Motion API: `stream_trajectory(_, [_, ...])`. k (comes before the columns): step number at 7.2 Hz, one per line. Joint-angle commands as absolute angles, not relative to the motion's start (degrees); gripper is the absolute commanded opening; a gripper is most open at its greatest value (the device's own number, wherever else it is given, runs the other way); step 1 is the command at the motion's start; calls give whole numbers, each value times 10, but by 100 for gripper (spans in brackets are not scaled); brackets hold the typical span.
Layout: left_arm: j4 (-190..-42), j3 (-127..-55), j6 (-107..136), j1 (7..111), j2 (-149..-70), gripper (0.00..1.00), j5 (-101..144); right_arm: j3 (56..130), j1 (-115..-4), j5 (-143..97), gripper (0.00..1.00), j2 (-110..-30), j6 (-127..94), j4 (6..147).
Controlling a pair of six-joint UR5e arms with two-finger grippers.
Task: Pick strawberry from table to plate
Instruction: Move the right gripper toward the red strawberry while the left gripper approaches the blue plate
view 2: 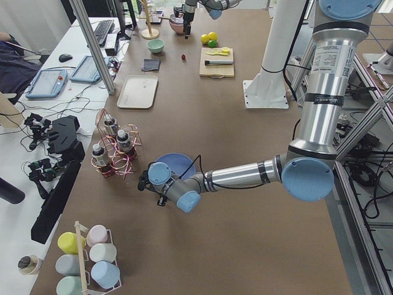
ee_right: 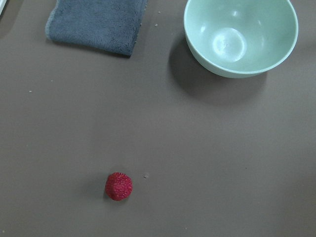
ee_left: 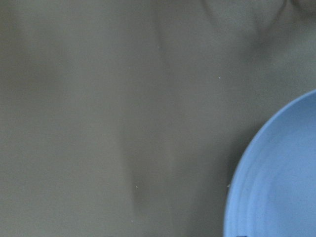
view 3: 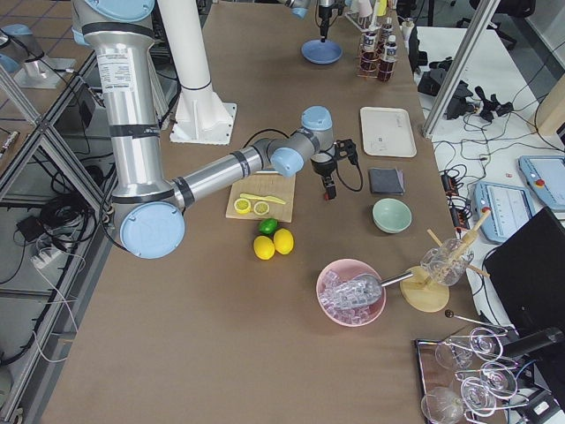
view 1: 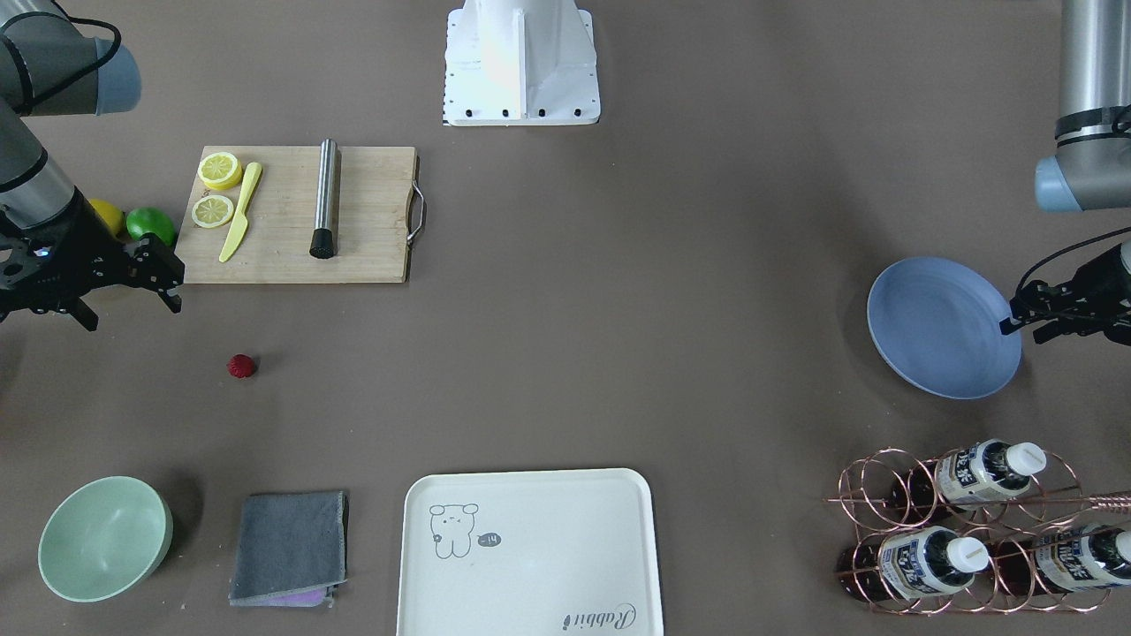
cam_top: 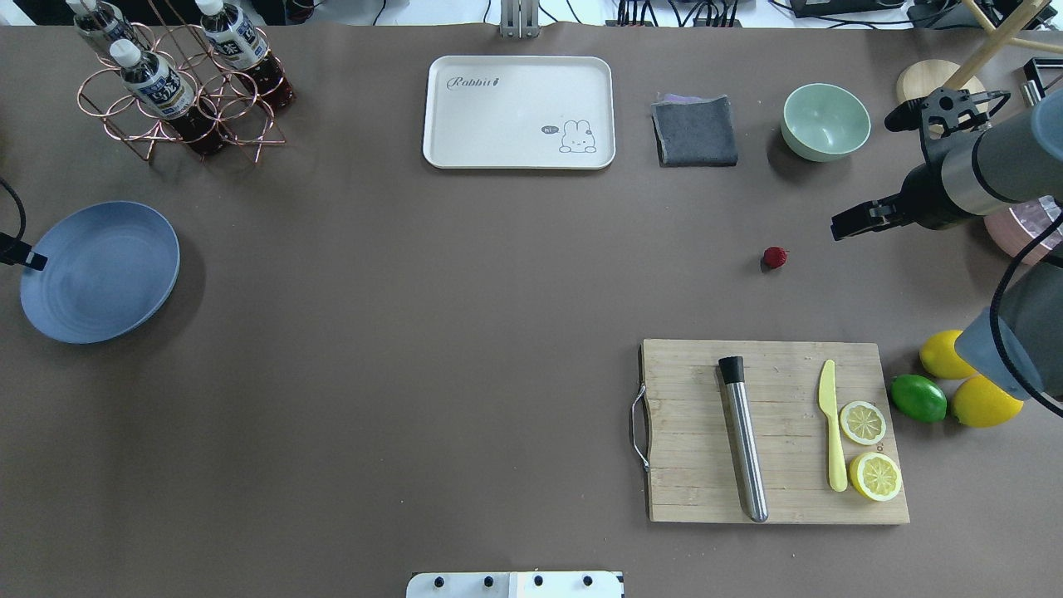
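Along the near edge of the wide matte grey-brown tabletop point(cam_top: 415, 332), toward its right end, lies a rectangular wooden cutting board point(cam_top: 689, 432) with a metal handle; on it rest a brushed-steel rod with a black cap point(cam_top: 743, 448), a pale yellow plastic knife point(cam_top: 833, 432) and two lemon halves point(cam_top: 863, 422), cut faces up; just beside the board's right side, near the table's right edge, sit a green lime point(cam_top: 918, 398) and two whole yellow lemons point(cam_top: 942, 355).

Farther in, the small dark-red bumpy strawberry point(cam_top: 775, 257) sits on the bare table between the board and the far edge, untouched; the right gripper point(cam_top: 864, 174) hangs above the table between the berry and the right edge, its black fingers spread apart and holding nothing.

At the left edge lies the round periwinkle-blue plate point(cam_top: 100, 274), well apart from the berry; the left gripper point(view 1: 1023, 329) is at the plate's outer rim, and its fingers are apart.

Along the far edge stand a pale green bowl point(cam_top: 826, 122), a folded grey cloth point(cam_top: 695, 131) and a cream rectangular tray with a small animal drawing point(cam_top: 515, 108); at the far left corner a copper wire rack point(cam_top: 256, 137) holds dark bottles with white caps point(cam_top: 149, 83).
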State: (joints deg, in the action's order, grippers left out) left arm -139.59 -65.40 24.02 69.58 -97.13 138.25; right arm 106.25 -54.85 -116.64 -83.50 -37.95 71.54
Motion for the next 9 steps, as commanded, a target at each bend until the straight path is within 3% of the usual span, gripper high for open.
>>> stream_trajectory(1, [-1401,-655,241,687,-972,38,1383,1061,-548,-1166,100,-834,-379,715])
stream_trajectory(3, [-1407,-658,241,682,-971,0,1383,1063,-548,-1166,100,-835,-380,715])
stream_trajectory(9, [-1409,-814,562,620,-1001,0,1367,1052,-506,-1166,100,-818,-446,716])
